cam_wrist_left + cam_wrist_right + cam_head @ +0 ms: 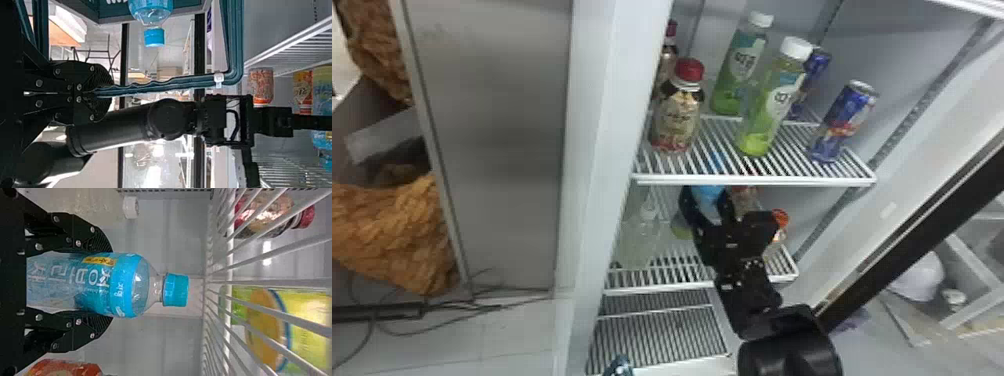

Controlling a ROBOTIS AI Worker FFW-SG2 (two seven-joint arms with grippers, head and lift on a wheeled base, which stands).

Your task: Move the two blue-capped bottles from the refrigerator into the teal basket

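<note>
On the middle refrigerator shelf, my right gripper (707, 212) is around a blue-capped bottle (708, 194). The right wrist view has this bottle (129, 286) with its blue cap and blue label, and the right gripper (111, 285) shut on its body, one finger against each side. Whether its base touches the shelf is hidden. My left gripper (103, 92) is shut on the teal basket's handle (164, 83). Another blue-capped bottle (150, 13) lies inside the teal basket (117, 16), its cap toward the open side.
Bottles with white caps (767, 107), a red-capped bottle (679, 112) and blue cans (844, 122) stand on the shelf above (757, 181). An orange-capped bottle (780, 218) is right of my right gripper, a clear bottle (644, 230) left. The refrigerator's side wall (602, 150) rises at left.
</note>
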